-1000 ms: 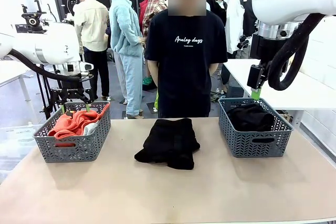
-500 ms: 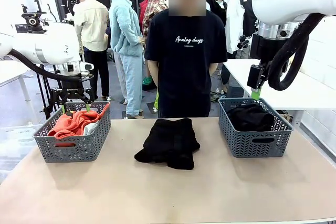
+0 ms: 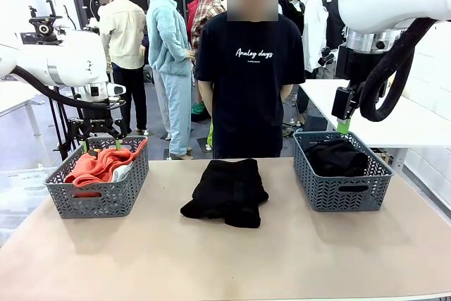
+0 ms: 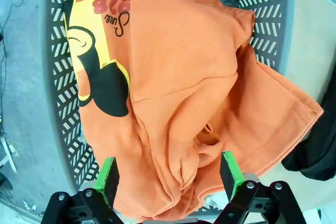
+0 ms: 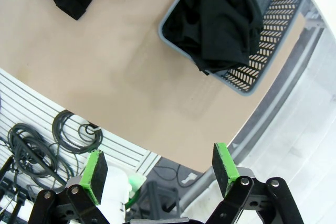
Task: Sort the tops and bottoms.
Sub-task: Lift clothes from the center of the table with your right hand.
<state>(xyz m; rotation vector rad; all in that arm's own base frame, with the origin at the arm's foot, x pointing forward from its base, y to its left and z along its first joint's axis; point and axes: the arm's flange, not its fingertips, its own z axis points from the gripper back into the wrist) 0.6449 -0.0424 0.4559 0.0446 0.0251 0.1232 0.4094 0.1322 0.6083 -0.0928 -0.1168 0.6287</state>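
Left jaws (image 4: pixel 168 174): spread wide, empty, hovering directly above the orange top (image 4: pixel 194 93), which lies in the left basket (image 3: pixel 99 195) with one edge draped over the rim. A light grey top (image 3: pixel 122 172) sits beside it in the same basket.

Right jaws (image 5: pixel 160 169): spread wide, empty, held high in front of the right basket (image 3: pixel 343 189), which contains black bottoms (image 3: pixel 337 156).

One black garment (image 3: pixel 227 192) lies on the surface (image 3: pixel 225 259), between the two baskets and well apart from both. A person (image 3: pixel 249 75) stands at the far side.

Change over the last second: none; both arms and all garments are stationary. Judgement: sorting is nearly complete; the central garment remains to be placed.
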